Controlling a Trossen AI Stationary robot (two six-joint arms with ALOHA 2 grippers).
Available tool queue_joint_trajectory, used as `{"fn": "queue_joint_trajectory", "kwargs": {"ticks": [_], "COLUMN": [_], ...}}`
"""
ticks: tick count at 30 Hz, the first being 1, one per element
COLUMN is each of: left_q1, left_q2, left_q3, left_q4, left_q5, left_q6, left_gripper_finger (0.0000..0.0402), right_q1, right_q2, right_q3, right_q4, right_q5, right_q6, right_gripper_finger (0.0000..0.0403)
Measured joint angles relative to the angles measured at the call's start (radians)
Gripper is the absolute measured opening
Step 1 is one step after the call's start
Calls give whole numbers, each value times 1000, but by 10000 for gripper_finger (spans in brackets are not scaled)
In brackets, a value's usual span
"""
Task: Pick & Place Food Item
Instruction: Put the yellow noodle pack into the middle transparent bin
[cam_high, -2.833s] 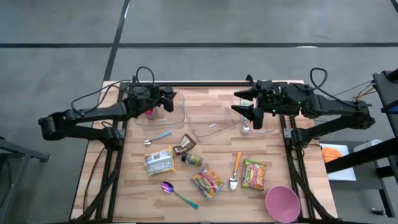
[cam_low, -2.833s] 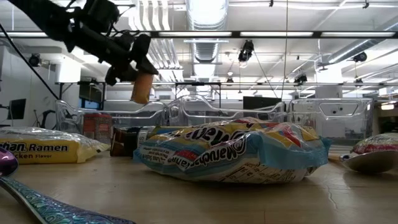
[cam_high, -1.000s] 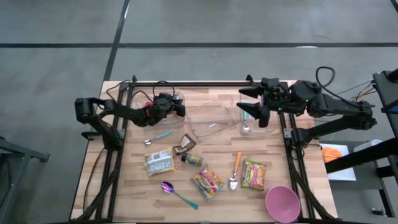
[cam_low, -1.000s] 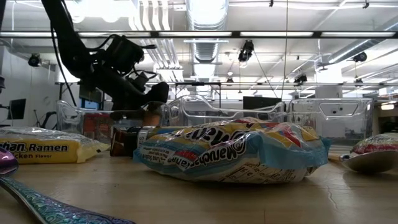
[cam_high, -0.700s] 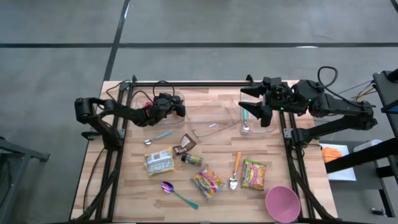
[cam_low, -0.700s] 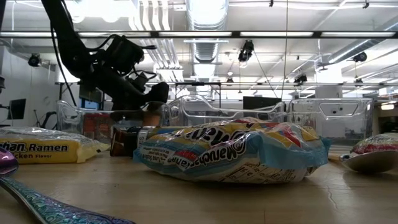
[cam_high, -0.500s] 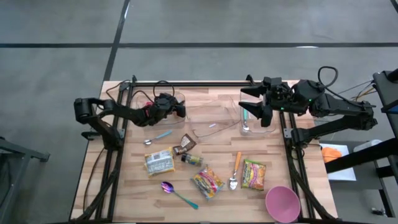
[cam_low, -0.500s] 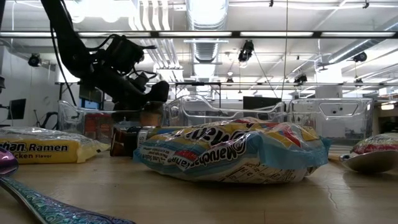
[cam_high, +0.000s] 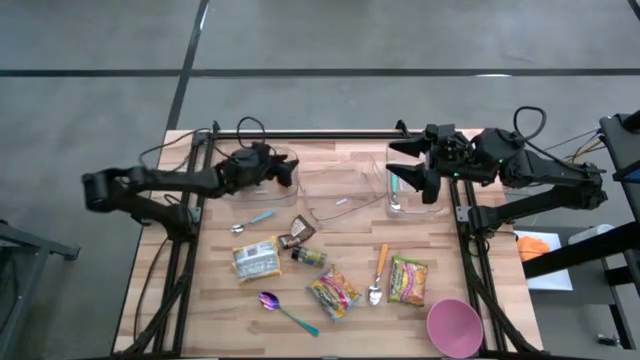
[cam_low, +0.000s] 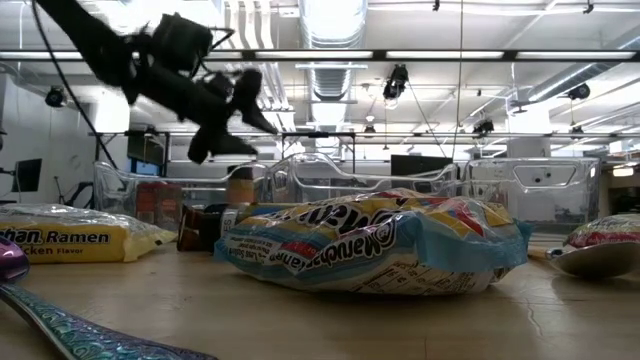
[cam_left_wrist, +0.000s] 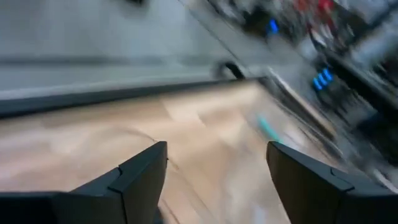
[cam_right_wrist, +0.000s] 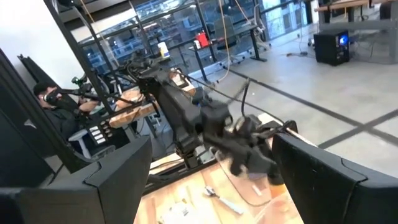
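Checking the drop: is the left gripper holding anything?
No, the left gripper hangs open and empty above the brown item in the bin.

A light wooden slatted table (cam_high: 350, 230) is being occupied by clear plastic bins (cam_high: 340, 190), snack packets (cam_high: 333, 293), spoons (cam_high: 378, 275) and a pink bowl (cam_high: 455, 326).

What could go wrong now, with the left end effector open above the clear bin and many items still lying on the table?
The left end effector hangs open just above the left clear bin; moving sideways while low, it might clip the bin's wall. The brown food item stands upright in that bin and could tip if bumped. The candy bag, ramen pack and spoon lie close together, so the next grasp may disturb neighbours.
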Motion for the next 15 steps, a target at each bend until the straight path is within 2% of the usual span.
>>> {"fn": "queue_joint_trajectory", "kwargs": {"ticks": [4, 9, 12, 15], "left_q1": [-40, -114, -144, -166], "left_q2": [-109, -141, -138, -137], "left_q3": [154, 359, 417, 417], "left_q4": [-437, -876, -1023, -1070], "left_q5": [126, 165, 204, 262], "left_q6": [83, 238, 257, 265], "left_gripper_finger": [243, 203, 191, 189], "right_q1": [0, 0, 0, 0], "right_q2": [-31, -51, -57, -56], "right_q3": [1, 1, 1, 1], "right_q4": [-33, -55, -55, -64], "right_q5": [1, 8, 10, 10], "right_q6": [-3, -7, -17, -28], "right_gripper_finger": [327, 327, 327, 327]}}
